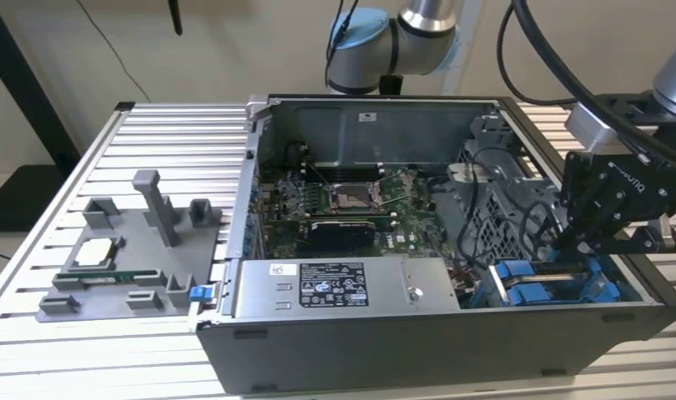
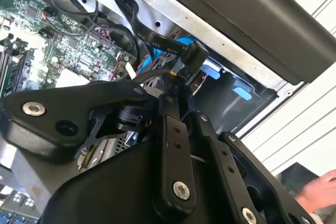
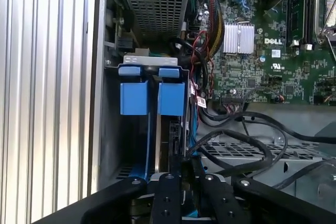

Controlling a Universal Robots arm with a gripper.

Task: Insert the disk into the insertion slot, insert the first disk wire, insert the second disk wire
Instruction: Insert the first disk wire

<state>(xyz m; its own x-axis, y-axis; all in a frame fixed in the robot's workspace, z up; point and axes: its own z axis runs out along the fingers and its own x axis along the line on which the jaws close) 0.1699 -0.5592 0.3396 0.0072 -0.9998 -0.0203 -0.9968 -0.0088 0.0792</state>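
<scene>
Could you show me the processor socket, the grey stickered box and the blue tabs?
Processor socket (image 1: 349,197): exterior view, its square centre.
Grey stickered box (image 1: 433,275): exterior view, bare metal top.
Blue tabs (image 3: 134,98): first wrist view, one tab's face.

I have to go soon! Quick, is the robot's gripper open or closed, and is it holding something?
Gripper: closed, seemingly pinching a black wire.

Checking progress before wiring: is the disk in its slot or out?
In, it seems: in the first wrist view the disk, with its blue tab, stands inside the grey metal slot, beside a second blue tab.
</scene>
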